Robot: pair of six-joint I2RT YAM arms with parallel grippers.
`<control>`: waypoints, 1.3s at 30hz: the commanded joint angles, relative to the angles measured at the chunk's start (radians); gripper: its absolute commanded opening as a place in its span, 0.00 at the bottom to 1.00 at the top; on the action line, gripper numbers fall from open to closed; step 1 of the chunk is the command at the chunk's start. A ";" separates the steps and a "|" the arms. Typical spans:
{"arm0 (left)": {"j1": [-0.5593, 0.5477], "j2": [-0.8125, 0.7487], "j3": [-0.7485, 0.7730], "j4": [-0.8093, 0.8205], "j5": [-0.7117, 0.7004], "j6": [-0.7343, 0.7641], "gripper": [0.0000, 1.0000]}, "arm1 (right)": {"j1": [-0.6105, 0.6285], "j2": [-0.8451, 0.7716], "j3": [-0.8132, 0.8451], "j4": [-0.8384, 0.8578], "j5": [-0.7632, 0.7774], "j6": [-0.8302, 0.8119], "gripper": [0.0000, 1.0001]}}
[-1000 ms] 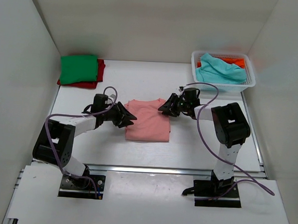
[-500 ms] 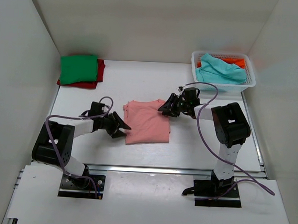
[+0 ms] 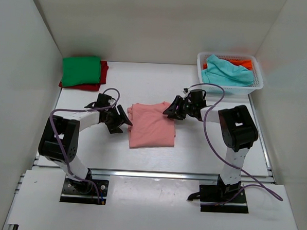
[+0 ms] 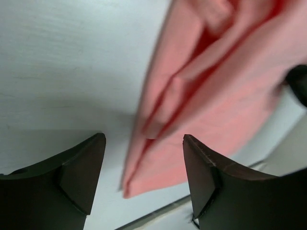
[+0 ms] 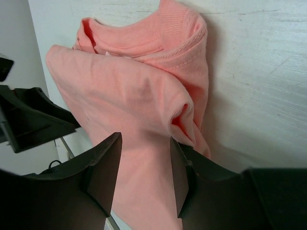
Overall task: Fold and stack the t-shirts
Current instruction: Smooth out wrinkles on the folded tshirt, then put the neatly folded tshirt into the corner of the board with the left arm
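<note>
The salmon-pink t-shirt (image 3: 152,125) lies folded on the white table between the arms. It also fills the left wrist view (image 4: 225,86) and the right wrist view (image 5: 134,110). My left gripper (image 3: 123,118) is open and empty at the shirt's left edge, low over the table. My right gripper (image 3: 170,109) is open and hovers over the shirt's upper right corner, near the collar; its jaws straddle cloth without pinching it. A folded green t-shirt (image 3: 81,71) lies on a red one (image 3: 102,76) at the far left. A teal t-shirt (image 3: 225,71) and an orange one (image 3: 242,63) lie in the basket.
The white lattice basket (image 3: 258,82) stands at the far right corner. White walls enclose the table on the left, back and right. Purple cables loop off both arms above the table.
My left gripper swung out and down along the shirt's left edge, then came back up to its upper left side. The shirt's left edge shifted slightly. The right gripper stayed put.
</note>
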 commanded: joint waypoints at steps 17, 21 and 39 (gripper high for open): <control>-0.153 0.243 0.012 0.257 0.063 -0.025 0.72 | -0.027 -0.017 0.031 0.016 -0.032 -0.042 0.43; -0.145 0.282 0.067 0.261 0.083 -0.028 0.00 | -0.042 -0.086 0.020 0.011 -0.055 -0.044 0.44; 0.096 0.516 0.939 -0.295 -0.319 0.392 0.00 | -0.254 -0.842 -0.200 -0.357 0.204 -0.350 0.50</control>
